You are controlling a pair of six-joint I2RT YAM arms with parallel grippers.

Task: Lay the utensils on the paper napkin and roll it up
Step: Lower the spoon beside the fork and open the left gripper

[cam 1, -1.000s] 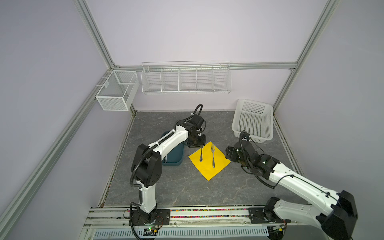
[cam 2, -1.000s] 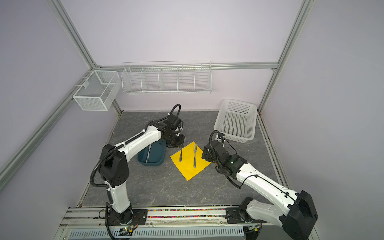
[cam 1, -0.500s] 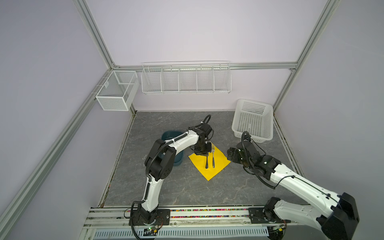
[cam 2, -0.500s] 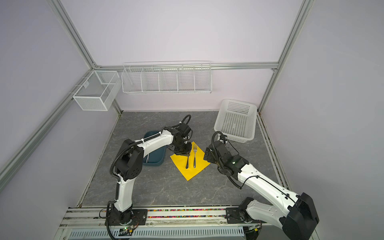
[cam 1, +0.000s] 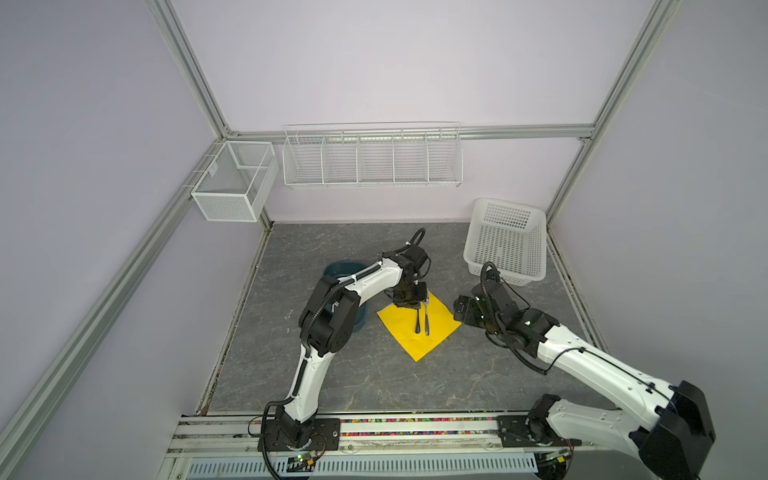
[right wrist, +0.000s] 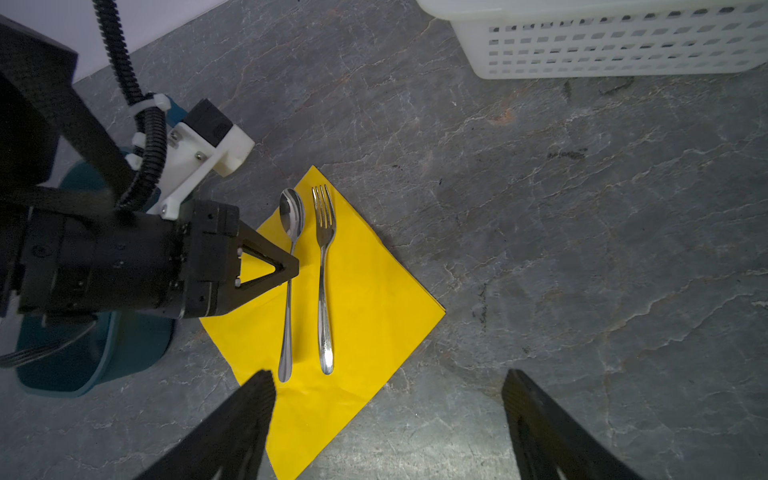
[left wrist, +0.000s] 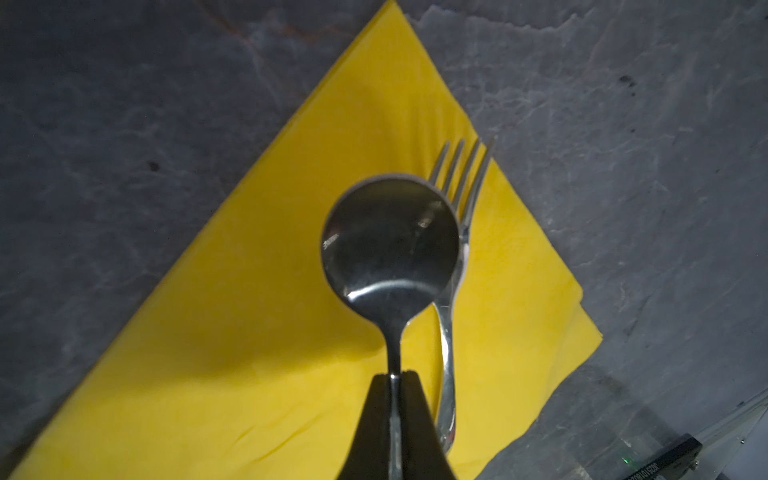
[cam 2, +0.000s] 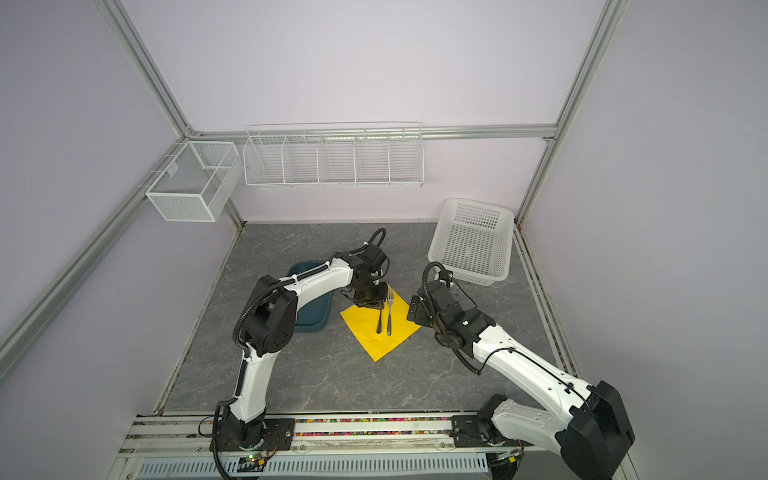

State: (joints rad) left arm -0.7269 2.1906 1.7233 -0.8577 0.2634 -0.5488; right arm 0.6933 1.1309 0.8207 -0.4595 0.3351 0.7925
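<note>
Silver metal fork (right wrist: 324,232) on yellow square paper napkin (right wrist: 374,299); silver spoon (right wrist: 291,212) beside it, clamped in left gripper (right wrist: 293,266); right gripper (right wrist: 386,376) agape; rolling not begun

The white-and-black left arm (cam 1: 361,284) stands with its elbow raised and its forearm reaching away from its base. The wrist is bent so that the black left gripper (left wrist: 395,376) points downward. Its jaws are pressed together, pinching the neck of a slim, shiny silver metal spoon (left wrist: 390,245) just behind the bowl. The white-and-black right arm (cam 1: 590,368) stretches low and forward. Its black right gripper (right wrist: 388,374) hangs with jaws spread wide, holding nothing, near the left gripper's tips.
</note>
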